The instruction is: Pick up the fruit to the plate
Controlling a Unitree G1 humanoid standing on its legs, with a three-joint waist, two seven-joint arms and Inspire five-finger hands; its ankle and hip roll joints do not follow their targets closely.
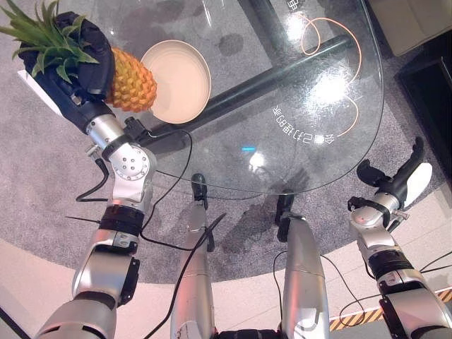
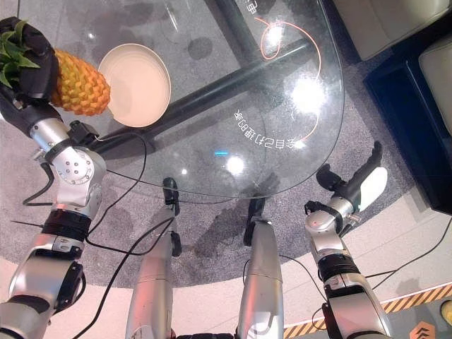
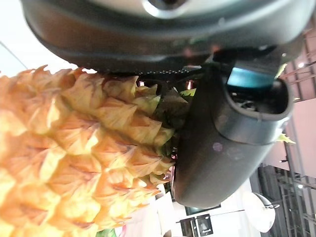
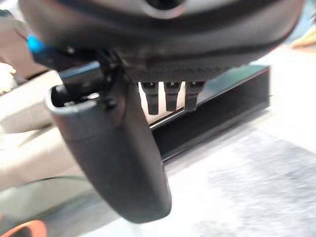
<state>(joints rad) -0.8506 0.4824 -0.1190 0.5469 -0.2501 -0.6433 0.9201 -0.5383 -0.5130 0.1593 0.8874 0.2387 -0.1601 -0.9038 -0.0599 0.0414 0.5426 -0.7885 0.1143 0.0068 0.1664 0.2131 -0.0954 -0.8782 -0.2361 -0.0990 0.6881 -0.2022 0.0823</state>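
Off the table's near right edge, the right hand hangs, fingers straight. Farther off, at the far left edge, the left hand clasps the pineapple (leaves to the left), its tip just overlapping the plate.

Round glass table on a grey carpet

The table bears white print and an orange line, with a dark bar beneath; a dark cabinet stands just beside the carpet.
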